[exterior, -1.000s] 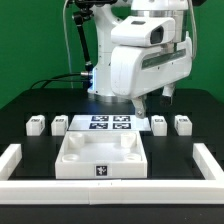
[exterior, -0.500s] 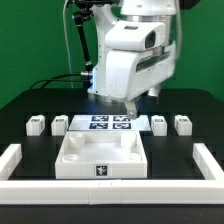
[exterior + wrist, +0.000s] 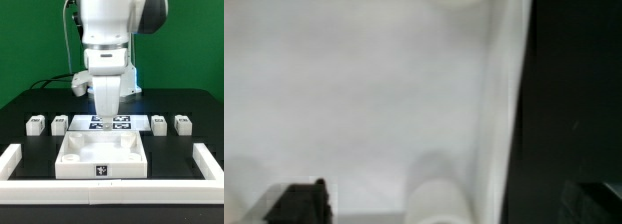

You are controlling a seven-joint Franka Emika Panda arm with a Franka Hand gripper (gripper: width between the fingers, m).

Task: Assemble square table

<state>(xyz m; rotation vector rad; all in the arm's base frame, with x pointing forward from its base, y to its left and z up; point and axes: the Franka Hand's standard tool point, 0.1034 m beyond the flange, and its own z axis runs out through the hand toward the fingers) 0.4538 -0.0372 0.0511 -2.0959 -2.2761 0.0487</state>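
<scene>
From my remote station, the exterior view showed the white arm (image 3: 107, 60) reaching straight down at the middle of the black worktop (image 3: 30, 100). Its lower end hung over the marker board (image 3: 122, 123) and showed one finger to that camera.

The wrist view gave me a blurred pale surface filling most of the picture, with a dark strip along one side. That pale surface was the slab, not the marker board. One dark finger (image 3: 299, 203) showed at one lower corner, and a second, faint against the dark strip, at the other. The jaws therefore stood wide apart with nothing between them.

The square table slab (image 3: 102, 150) lay flat on the worktop, just in front of the marker board, its raised corners up and its tag (image 3: 102, 172) on the near face. Four legs sat loose in a row level with the marker board. Two were on the exterior view's left (image 3: 35, 125) (image 3: 59, 124) and two on the exterior view's right (image 3: 159, 124) (image 3: 182, 124), all apart from the slab. The white border rail (image 3: 12, 160) ran around the left, right and near edges.
</scene>
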